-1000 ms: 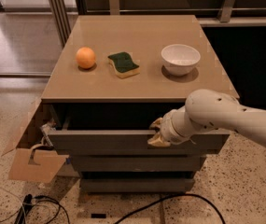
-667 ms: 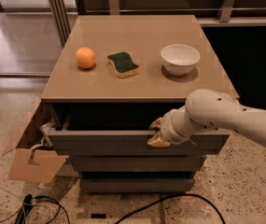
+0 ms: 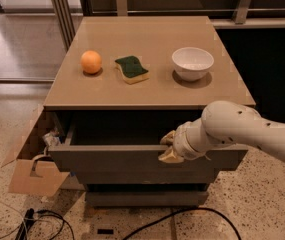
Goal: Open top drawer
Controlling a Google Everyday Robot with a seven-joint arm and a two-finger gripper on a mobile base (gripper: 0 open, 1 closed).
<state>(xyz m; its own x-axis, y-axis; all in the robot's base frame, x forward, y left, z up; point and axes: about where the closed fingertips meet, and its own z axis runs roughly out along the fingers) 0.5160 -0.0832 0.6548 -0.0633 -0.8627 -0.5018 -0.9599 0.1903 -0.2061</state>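
The top drawer is a wide dark grey handleless front, pulled out a little from the cabinet so that a dark gap shows behind its top edge. My gripper sits at the drawer's top edge, right of centre, with its pale fingertips hooked over the front. The white arm reaches in from the right. Two narrower dark grey drawer fronts below are closed.
On the tan cabinet top stand an orange, a green and yellow sponge and a white bowl. A torn cardboard box leans at the cabinet's left. Black cables lie on the speckled floor in front.
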